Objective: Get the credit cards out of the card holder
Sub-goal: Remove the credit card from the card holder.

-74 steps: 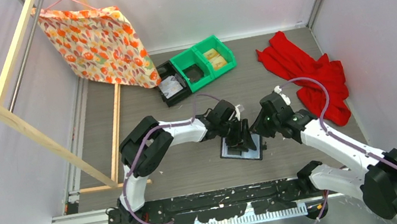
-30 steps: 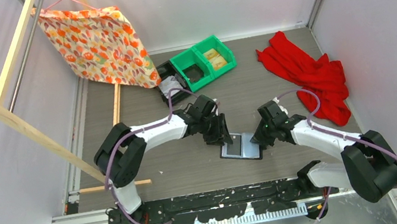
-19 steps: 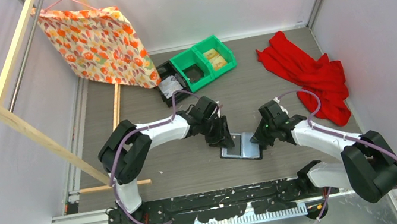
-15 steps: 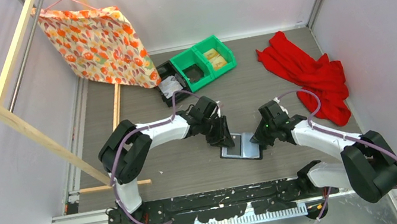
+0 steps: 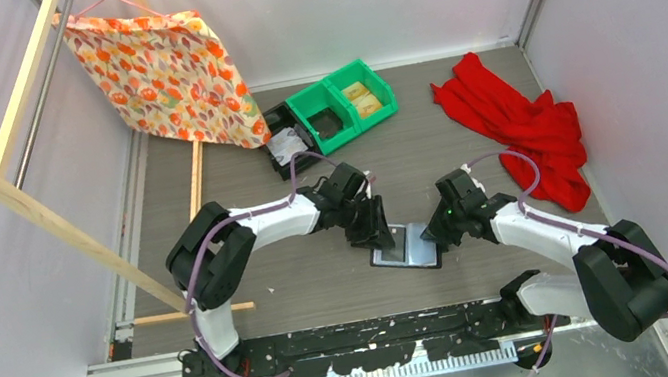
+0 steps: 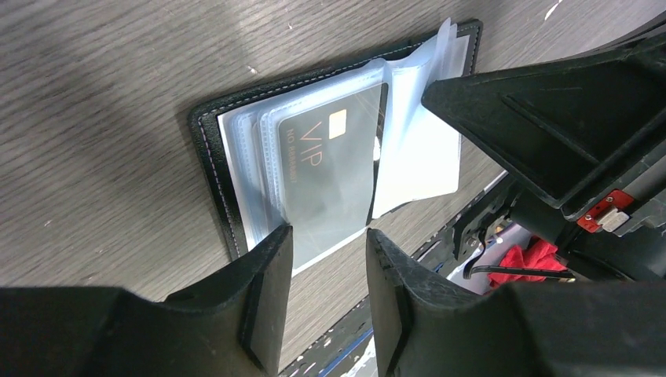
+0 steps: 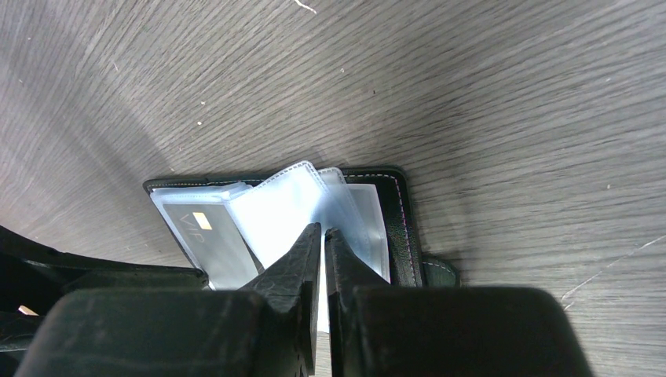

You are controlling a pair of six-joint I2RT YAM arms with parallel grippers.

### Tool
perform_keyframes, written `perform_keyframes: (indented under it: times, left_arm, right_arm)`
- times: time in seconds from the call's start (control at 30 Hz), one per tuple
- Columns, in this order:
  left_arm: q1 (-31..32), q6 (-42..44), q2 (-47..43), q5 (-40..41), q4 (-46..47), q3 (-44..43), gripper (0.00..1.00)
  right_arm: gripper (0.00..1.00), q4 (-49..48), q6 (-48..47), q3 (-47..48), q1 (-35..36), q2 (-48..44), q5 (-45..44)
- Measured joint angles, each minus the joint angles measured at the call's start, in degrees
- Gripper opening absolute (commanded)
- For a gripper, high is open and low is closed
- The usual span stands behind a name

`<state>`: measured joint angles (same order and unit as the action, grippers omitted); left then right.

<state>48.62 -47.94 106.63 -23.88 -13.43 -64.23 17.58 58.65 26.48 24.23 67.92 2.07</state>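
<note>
The card holder (image 5: pixel 404 250) lies open on the table between both arms; its black stitched rim (image 6: pixel 206 149) frames fanned clear sleeves. A grey credit card marked VIP (image 6: pixel 330 173) sits in the top sleeve, also seen in the right wrist view (image 7: pixel 208 236). My left gripper (image 6: pixel 328 234) is open at the holder's left end (image 5: pixel 379 232), its fingertips either side of the card's lower edge, table showing between them. My right gripper (image 7: pixel 323 232) is shut to a thin slit, tips on the raised sleeves (image 7: pixel 283 200). The snap tab (image 7: pixel 440 272) sticks out beside it.
Green bins (image 5: pixel 343 101) and a black bin (image 5: pixel 287 140) stand at the back centre. A red cloth (image 5: pixel 517 124) lies at the back right. A flowered cloth (image 5: pixel 165 73) hangs from a wooden frame (image 5: pixel 63 231) on the left.
Since the earliest frame the left gripper has moved sideways to the holder's left end and the right gripper has come down to its right end. Over the last second the left elbow shifted slightly; the holder has not moved.
</note>
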Motion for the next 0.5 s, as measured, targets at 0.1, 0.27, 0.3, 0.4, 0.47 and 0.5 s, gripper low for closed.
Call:
perform_keyframes:
  times: [0.1, 0.27, 0.3, 0.4, 0.47, 0.5]
  left_arm:
    - [0.0, 0.4, 0.0, 0.2, -0.3, -0.1, 0.41]
    - [0.0, 0.5, 0.0, 0.5, -0.8, -0.1, 0.41]
    - [0.0, 0.5, 0.0, 0.5, -0.8, -0.1, 0.41]
    - [0.0, 0.5, 0.0, 0.6, -0.7, -0.1, 0.41]
    - [0.0, 0.4, 0.0, 0.4, -0.6, -0.1, 0.4]
    - [0.0, 0.4, 0.1, 0.3, -0.4, -0.1, 0.4]
  right_arm:
    - [0.11, 0.0, 0.0, 0.0, 0.0, 0.0, 0.0]
    - [0.11, 0.0, 0.0, 0.0, -0.1, 0.0, 0.1]
    - [0.11, 0.0, 0.0, 0.0, -0.1, 0.0, 0.1]
    - [0.11, 0.0, 0.0, 0.0, -0.1, 0.0, 0.2]
    - [0.11, 0.0, 0.0, 0.0, -0.1, 0.0, 0.2]
    - [0.11, 0.0, 0.0, 0.0, -0.1, 0.0, 0.2]
